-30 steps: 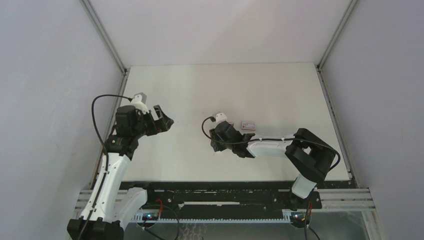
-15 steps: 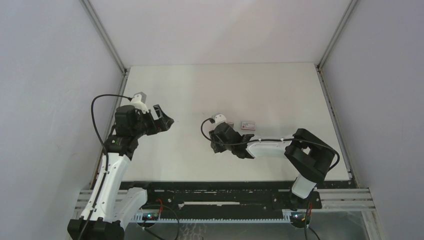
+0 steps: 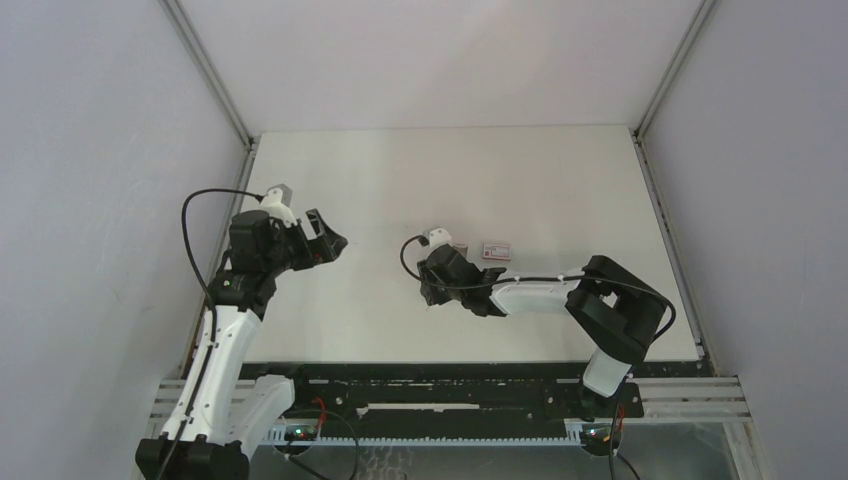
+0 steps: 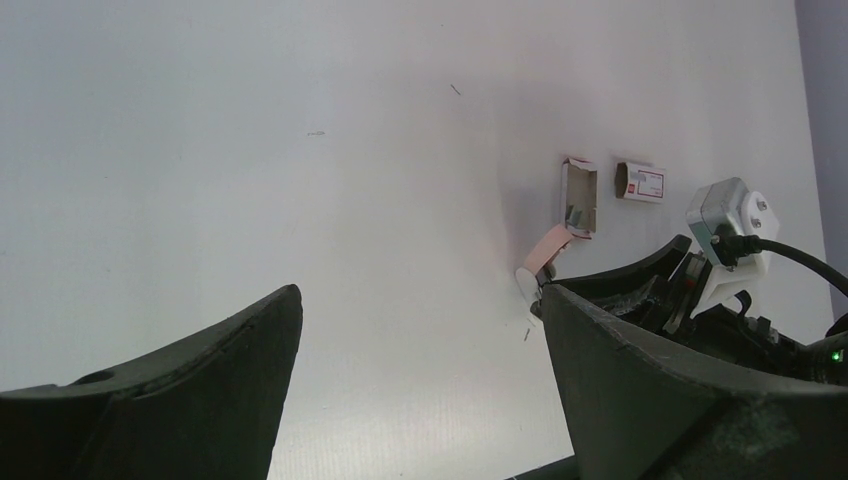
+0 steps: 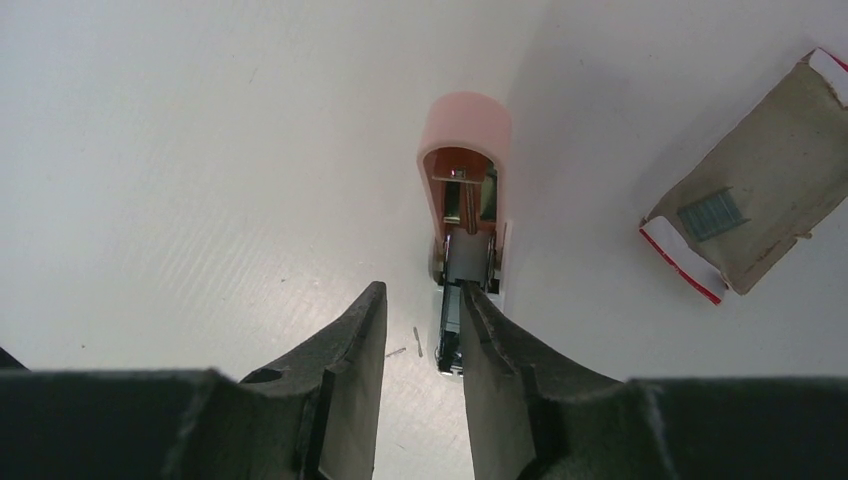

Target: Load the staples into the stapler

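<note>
The stapler (image 5: 462, 210) lies open on the table, its pink lid swung away from me and its metal channel (image 5: 452, 320) running back beside my right finger. My right gripper (image 5: 423, 300) stands low over it, jaws partly apart, with bare table between them and nothing held. Two loose staples (image 5: 408, 348) lie in that gap. More staples (image 5: 712, 215) sit as a short strip in the pinkish-grey tray (image 5: 770, 170) to the right. My left gripper (image 4: 415, 300) hovers wide open far to the left, and from there the stapler (image 4: 545, 250) shows beside my right wrist.
The white, red-printed box sleeve (image 3: 496, 250) lies just right of the tray (image 4: 580, 195). My left gripper (image 3: 328, 240) and right gripper (image 3: 432, 288) are well apart. Grey walls close in the table on three sides.
My right wrist has sunk slightly, and the tray's edge still shows beside it in the top view. The left arm has not moved.
</note>
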`<state>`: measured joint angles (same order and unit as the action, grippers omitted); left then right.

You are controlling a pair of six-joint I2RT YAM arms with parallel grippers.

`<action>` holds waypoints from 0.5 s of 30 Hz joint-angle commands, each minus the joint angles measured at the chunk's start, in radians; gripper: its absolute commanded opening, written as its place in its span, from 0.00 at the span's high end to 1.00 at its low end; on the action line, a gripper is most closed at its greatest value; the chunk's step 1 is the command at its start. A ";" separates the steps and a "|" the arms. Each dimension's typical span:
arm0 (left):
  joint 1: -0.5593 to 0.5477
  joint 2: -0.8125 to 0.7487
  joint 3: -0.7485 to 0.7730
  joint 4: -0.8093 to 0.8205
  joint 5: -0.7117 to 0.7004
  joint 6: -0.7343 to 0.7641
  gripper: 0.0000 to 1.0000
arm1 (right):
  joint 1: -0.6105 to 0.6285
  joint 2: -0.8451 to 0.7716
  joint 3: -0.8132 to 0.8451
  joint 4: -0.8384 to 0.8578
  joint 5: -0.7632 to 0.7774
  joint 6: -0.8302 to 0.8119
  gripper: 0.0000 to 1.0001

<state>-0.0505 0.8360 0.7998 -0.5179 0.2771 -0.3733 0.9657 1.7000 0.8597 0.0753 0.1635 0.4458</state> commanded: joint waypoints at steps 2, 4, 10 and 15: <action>0.015 -0.035 -0.024 0.044 -0.009 0.007 0.08 | 0.002 -0.106 0.034 -0.052 0.009 -0.004 0.65; 0.015 -0.057 -0.026 0.045 -0.039 0.014 0.08 | -0.010 -0.178 0.059 -0.111 0.013 -0.019 0.62; -0.037 -0.093 -0.036 0.063 -0.097 0.019 0.11 | -0.142 -0.364 0.068 -0.290 -0.012 -0.014 0.52; -0.278 -0.063 -0.015 0.120 -0.207 -0.017 0.10 | -0.343 -0.483 0.009 -0.393 -0.070 -0.025 0.43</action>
<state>-0.1837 0.7559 0.7738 -0.4873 0.1501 -0.3740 0.7521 1.2915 0.8986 -0.1913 0.1364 0.4301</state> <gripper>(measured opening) 0.893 0.540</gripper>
